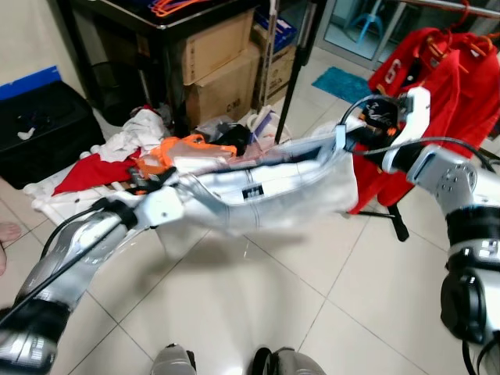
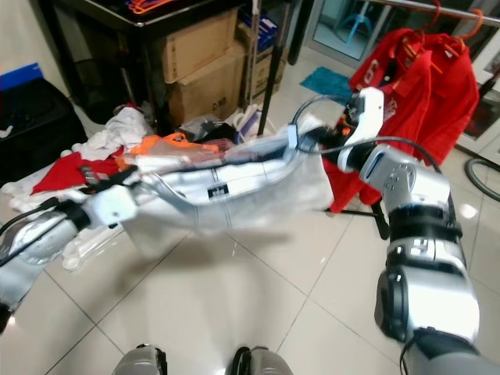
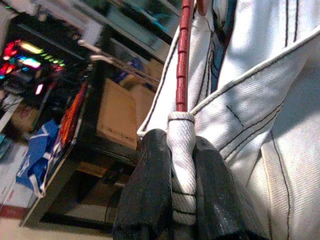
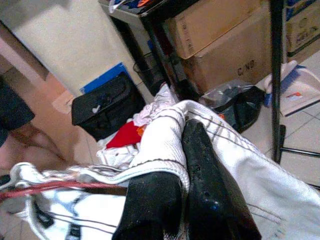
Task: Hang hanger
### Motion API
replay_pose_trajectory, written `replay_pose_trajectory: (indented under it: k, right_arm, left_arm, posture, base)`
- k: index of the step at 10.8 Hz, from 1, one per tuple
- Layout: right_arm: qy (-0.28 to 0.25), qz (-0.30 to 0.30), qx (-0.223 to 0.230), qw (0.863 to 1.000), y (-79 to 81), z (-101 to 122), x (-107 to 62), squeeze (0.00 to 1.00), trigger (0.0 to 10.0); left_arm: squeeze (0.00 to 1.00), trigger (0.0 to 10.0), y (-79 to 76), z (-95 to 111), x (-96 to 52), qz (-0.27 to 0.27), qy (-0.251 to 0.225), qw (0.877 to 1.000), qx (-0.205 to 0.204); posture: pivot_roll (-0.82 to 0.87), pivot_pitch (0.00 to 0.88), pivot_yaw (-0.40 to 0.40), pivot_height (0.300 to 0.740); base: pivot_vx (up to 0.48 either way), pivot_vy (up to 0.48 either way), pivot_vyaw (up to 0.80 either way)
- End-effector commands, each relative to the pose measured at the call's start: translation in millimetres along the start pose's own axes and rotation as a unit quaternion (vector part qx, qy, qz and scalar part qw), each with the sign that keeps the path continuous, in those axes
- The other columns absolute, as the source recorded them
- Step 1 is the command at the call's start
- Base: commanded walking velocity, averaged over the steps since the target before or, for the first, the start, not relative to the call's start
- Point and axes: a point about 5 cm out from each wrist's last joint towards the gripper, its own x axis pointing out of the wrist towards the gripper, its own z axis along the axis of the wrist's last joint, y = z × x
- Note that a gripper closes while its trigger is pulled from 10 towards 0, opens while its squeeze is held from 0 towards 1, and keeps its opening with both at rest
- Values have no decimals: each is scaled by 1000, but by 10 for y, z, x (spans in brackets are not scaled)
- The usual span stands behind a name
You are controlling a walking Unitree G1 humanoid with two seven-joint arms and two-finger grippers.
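A white garment [image 1: 266, 191] with dark stitching hangs stretched between my two grippers, above the tiled floor. My left gripper [image 1: 148, 181] is shut on one end of it; in the left wrist view its fingers [image 3: 152, 190] pinch a folded white hem. A red hanger [image 3: 183, 60] runs up inside the cloth from that hem. My right gripper [image 1: 351, 133] is shut on the other end, near the red clothes. In the right wrist view its fingers [image 4: 210, 190] clamp a white fold, and the red hanger [image 4: 45, 187] shows lower in the cloth.
Red garments [image 1: 437, 86] hang on orange hangers from a rail [image 2: 422, 8] at the right. A clothes pile [image 1: 117, 152] lies on the floor ahead. Cardboard boxes [image 1: 219, 47] sit under a black table, a black case [image 1: 43, 129] stands left, and a person's foot [image 1: 8, 232] shows at the far left.
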Motion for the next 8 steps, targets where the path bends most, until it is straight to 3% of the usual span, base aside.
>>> replay_pose_trajectory:
  k: [1,3,6,7,8]
  right_arm:
    - [-23,6,-16,1000,44,156,-57,0,0]
    - [3,-13,-36,999,54,12,-117,0,0]
    - [-25,-27,-28,999,158,49,-177,0,0]
    - [-25,-34,-40,998,165,58,-203,0,0]
    - [-13,-42,-56,997,179,-13,-221,0,0]
  left_arm:
    - [0,10000,-24,-98,-7,-15,32,999,5]
    - [0,10000,117,-167,41,34,66,997,-13]
    - [0,10000,53,-323,62,-1,119,993,-20]
    - [0,10000,53,-314,70,2,114,993,-23]
    - [0,10000,11,-183,108,-19,60,998,-19]
  posture:
    - [56,99,-127,740]
    - [52,96,-122,740]
    - [48,98,-115,740]
    - [47,98,-112,740]
    - [47,98,-111,740]
  base:
    - [0,0,0]
    - [0,0,0]
    - [0,0,0]
    - [0,0,0]
    - [0,0,0]
